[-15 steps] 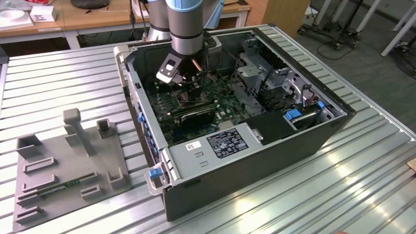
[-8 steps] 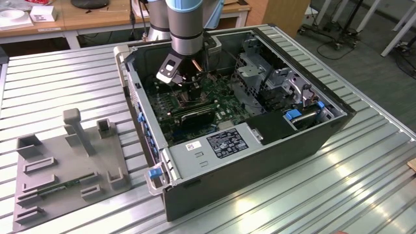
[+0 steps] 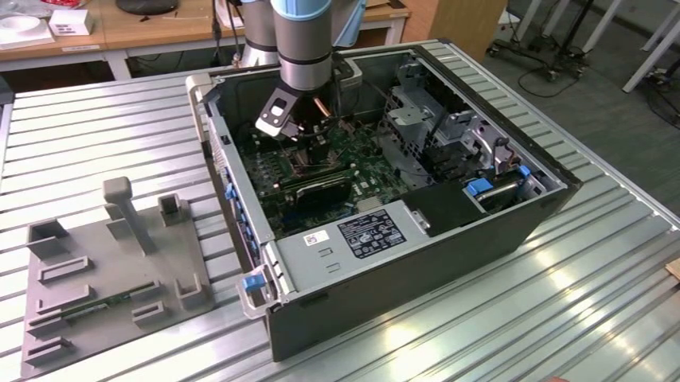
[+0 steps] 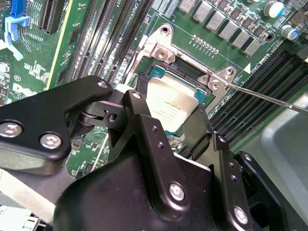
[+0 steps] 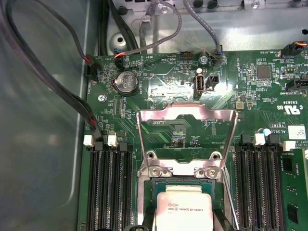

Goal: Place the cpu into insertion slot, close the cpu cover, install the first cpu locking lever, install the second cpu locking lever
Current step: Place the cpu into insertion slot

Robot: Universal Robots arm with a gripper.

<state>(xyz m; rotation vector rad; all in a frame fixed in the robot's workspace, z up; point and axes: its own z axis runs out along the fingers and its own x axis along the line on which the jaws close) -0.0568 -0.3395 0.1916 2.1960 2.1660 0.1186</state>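
The cpu (image 4: 172, 107), clamped in the pincer (image 4: 171, 118), is at the insertion slot (image 4: 168, 73).

The grey plastic fixture tray (image 3: 117, 318) is lying at eight o'clock of the black metal computer case (image 3: 425, 278) (in the exterior view). The flat silver-grey cpu (image 5: 183, 211) is sitting in the dark square insertion slot (image 5: 183, 185), long black memory slots (image 5: 108, 187) flanking it, the thin silver cpu cover (image 5: 187, 113) standing open alongside.

Slatted metal table (image 3: 95, 127) with computer case (image 3: 425, 270), grey fixture (image 3: 107, 267)
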